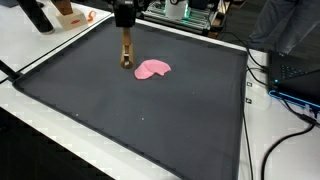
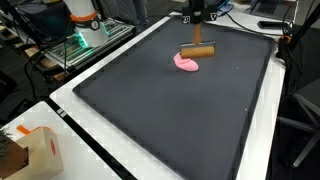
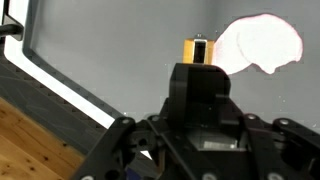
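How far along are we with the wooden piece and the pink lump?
Done: the pincer seems shut on the wooden piece, so the grasp looks made. In hand: the piece hangs low over the black mat, right next to the pink lump. Left: the lump lies flat on the mat. I cannot tell whether the piece touches it.

Black mat (image 1: pixel 150 120), white table (image 1: pixel 40 45), cardboard box (image 2: pixel 35 150), wooden floor (image 3: pixel 30 140)

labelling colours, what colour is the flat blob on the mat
Pink; the blob shows best in the wrist view.
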You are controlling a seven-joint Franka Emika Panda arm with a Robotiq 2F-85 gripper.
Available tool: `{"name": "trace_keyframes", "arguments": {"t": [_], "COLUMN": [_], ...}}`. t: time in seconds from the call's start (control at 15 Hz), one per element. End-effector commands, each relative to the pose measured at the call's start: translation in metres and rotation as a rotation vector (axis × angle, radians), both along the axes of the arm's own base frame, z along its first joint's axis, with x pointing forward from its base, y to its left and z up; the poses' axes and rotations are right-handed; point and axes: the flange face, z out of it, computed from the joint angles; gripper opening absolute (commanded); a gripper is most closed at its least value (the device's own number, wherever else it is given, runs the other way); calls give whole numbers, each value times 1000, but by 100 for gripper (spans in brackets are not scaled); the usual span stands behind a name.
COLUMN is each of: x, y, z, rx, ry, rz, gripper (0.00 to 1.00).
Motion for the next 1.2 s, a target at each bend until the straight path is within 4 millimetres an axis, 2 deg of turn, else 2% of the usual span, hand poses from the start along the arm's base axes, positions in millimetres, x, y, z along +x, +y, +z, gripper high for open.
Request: {"name": "trace_keyframes", "arguments": {"t": [0.0,0.33,0.67,0.73,1.13], "x": [-26,-52,-70,-58,-63], "y": [7,24,38,36,38], "z": [37,74,89,83,85], "rx": [9,46,138,113,122], "ry": [-3,46,121,100,116], "rz": [-39,-63,-124,-94,-106], "gripper": [25,25,25,50,50]}}
